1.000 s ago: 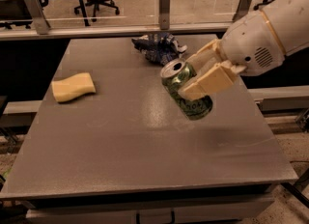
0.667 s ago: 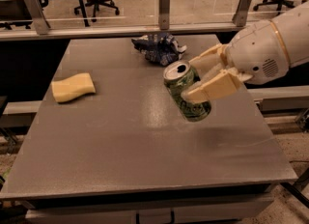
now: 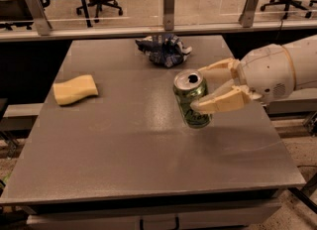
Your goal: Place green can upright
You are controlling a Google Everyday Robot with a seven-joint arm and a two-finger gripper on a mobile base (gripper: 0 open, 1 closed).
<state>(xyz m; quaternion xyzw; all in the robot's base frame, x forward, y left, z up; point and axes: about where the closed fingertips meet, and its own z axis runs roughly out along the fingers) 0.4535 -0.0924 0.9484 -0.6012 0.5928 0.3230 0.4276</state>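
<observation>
The green can (image 3: 190,106) is held nearly upright above the grey table (image 3: 148,144), right of centre, with its silver pull-tab top facing up. My gripper (image 3: 198,89) comes in from the right at can height. Its pale fingers (image 3: 223,102) are closed on the can. One lies behind the can's top right edge and the other crosses in front of the can's right side. The can's base is above the table top.
A yellow sponge (image 3: 75,88) lies at the left of the table. A wrinkly blue-and-white foil bag (image 3: 163,49) lies at the back centre. A rail with metal posts (image 3: 169,6) runs behind the table. Office chairs stand beyond it.
The arm has drawn back to the right. The can, tilted in the grip a second ago, is now held nearly upright above the table.
</observation>
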